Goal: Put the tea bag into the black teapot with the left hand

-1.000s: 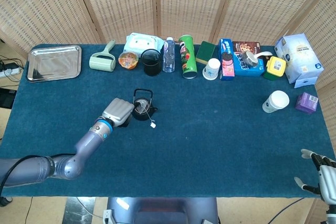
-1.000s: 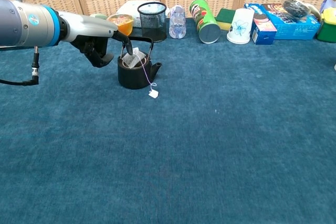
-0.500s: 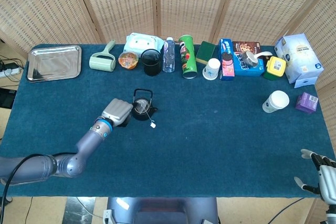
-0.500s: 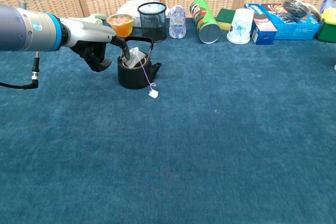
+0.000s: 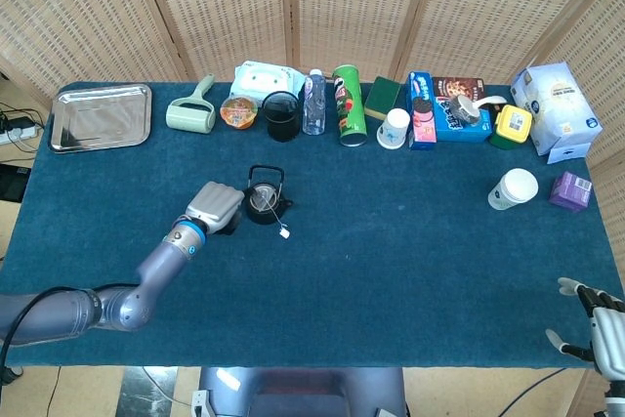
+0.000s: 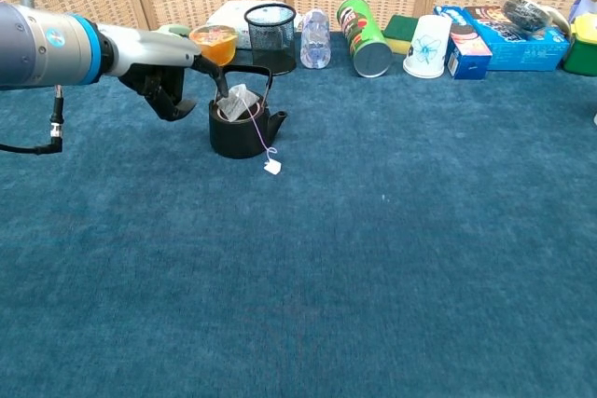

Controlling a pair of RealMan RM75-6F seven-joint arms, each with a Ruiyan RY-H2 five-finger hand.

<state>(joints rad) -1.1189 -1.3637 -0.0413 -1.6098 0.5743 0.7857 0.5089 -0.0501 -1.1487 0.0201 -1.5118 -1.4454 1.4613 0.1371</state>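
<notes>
I have the tea bag (image 6: 239,102) sitting in the black teapot (image 6: 241,128), its tag (image 6: 272,167) on the desk (image 6: 392,258); my left robot hand (image 6: 177,81), just left, seems empty, so next I withdraw.

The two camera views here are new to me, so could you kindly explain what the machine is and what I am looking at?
This is a two-armed robot with finger hands, steered by a person. The head view looks down on the blue table; the chest view looks across it from low down. The left hand is beside the black teapot, one finger reaching to its rim. The tea bag sits in the teapot's mouth, partly sticking out, and its string and paper tag trail onto the cloth. Whether the finger touches the bag is unclear. The right hand rests open at the table's edge. Snacks, cups and boxes line the far side.
</notes>
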